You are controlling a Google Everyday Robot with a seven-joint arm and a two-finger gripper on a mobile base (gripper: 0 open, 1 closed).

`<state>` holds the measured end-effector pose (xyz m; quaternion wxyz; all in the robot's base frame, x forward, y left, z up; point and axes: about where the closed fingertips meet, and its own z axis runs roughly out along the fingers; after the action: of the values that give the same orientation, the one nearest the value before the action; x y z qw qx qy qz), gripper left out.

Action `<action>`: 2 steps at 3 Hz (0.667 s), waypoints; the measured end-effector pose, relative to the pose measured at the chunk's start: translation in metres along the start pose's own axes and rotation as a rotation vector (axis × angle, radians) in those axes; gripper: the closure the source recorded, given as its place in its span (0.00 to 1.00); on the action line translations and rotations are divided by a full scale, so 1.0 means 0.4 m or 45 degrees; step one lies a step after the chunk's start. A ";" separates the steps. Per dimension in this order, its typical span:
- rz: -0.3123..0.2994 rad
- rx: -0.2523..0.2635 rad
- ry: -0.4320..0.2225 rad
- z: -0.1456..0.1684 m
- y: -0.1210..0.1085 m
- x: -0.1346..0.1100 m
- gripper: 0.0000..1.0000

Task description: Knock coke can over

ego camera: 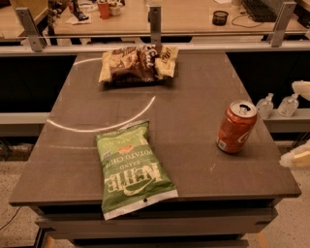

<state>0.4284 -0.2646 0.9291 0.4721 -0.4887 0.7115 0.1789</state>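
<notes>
**Task object.** The coke can [236,127] stands upright on the right side of the table [193,121], near its right edge and about midway between the near and far edges. Its long axis is vertical. The silver pull-tab top faces up, and the white script faces the near right.

**Gripper.** The gripper [296,159] shows as a pale, blurred form at the right edge of the view. It is right of the can, off the table and apart from the can. It is open.

**Surface.** The table top is dark grey-brown with a white arc marked on it. A green chip bag [133,169] lies flat at the near left centre. A brown chip bag [138,63] lies at the far centre.

**Room.** Two small clear bottles [276,105], probably sanitiser, stand on a ledge right of the table. A metal rail [155,42] and a light desk [193,14] run behind the table.
</notes>
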 end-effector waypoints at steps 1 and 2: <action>0.069 -0.015 -0.210 0.005 0.026 -0.022 0.00; 0.096 -0.050 -0.287 0.022 0.048 -0.029 0.00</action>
<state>0.4171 -0.2433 0.9307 0.5325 -0.4474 0.6682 0.2643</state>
